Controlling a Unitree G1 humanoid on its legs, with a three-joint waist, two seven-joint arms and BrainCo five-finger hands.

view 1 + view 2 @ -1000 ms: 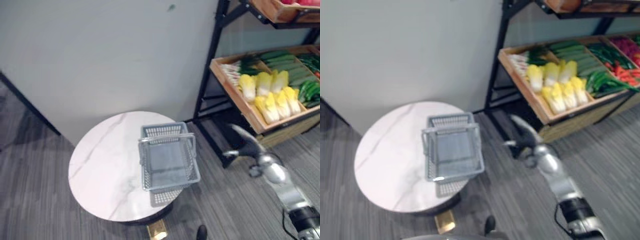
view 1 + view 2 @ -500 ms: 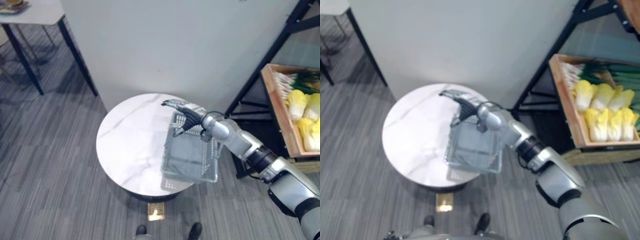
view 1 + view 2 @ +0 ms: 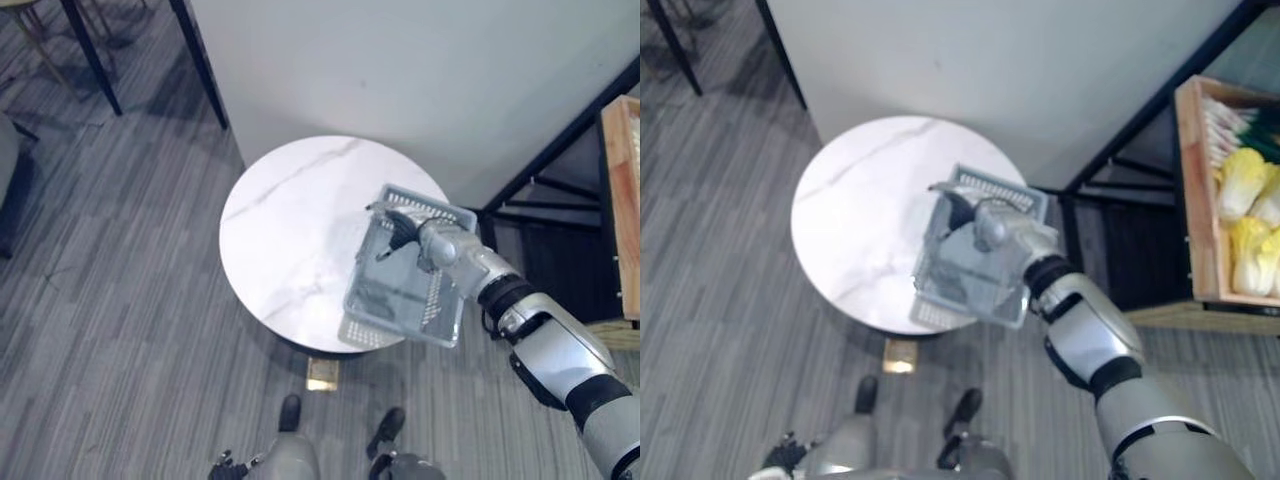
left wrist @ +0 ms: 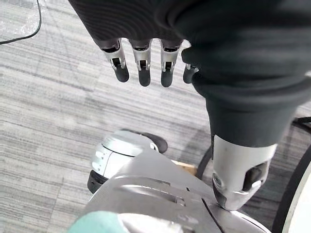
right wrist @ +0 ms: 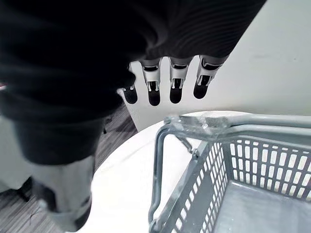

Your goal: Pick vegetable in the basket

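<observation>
Right hand (image 3: 402, 227) hovers over basket's (image 3: 400, 334) far end.
Fingers (image 5: 177, 90) straight, empty; basket's length runs far to near; left hand (image 4: 144, 72) likewise slack.

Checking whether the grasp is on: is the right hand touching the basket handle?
Apart. In the right wrist view the right hand holds its fingers straight, ending short of the basket handle, with pale wall showing between them.
</observation>
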